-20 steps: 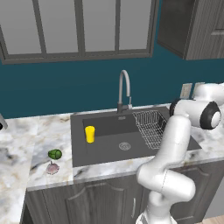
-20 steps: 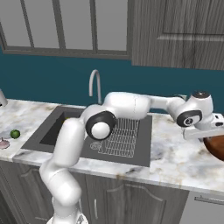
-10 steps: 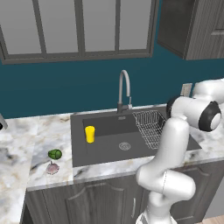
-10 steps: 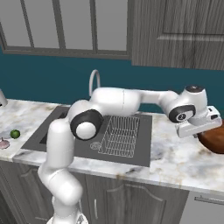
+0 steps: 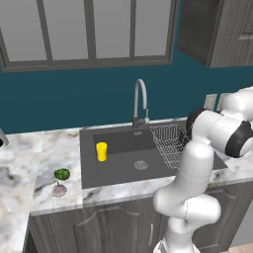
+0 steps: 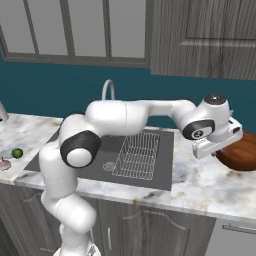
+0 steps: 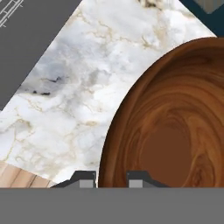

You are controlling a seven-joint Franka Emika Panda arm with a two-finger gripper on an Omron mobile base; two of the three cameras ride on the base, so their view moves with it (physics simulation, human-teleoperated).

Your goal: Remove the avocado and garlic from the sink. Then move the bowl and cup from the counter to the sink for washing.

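The bowl (image 7: 168, 127) was seen on the marble counter (image 7: 83, 87) beside the sink (image 6: 142, 175), its near rim curving up between the two fingertips (image 7: 85, 178) at six o'clock of the hand view. One tip was placed outside the wall, on the counter side, and the other inside, toward the bowl's hollow at three o'clock. The gripper (image 7: 111, 178) was held parted, straddling the rim, nothing yet clamped; a short descent and a squeeze were judged to be called for. In the right base view the gripper (image 6: 216, 146) was poised at nine o'clock of the bowl (image 6: 242, 154). The cup (image 5: 101, 151) was already standing in the sink (image 5: 118, 170).
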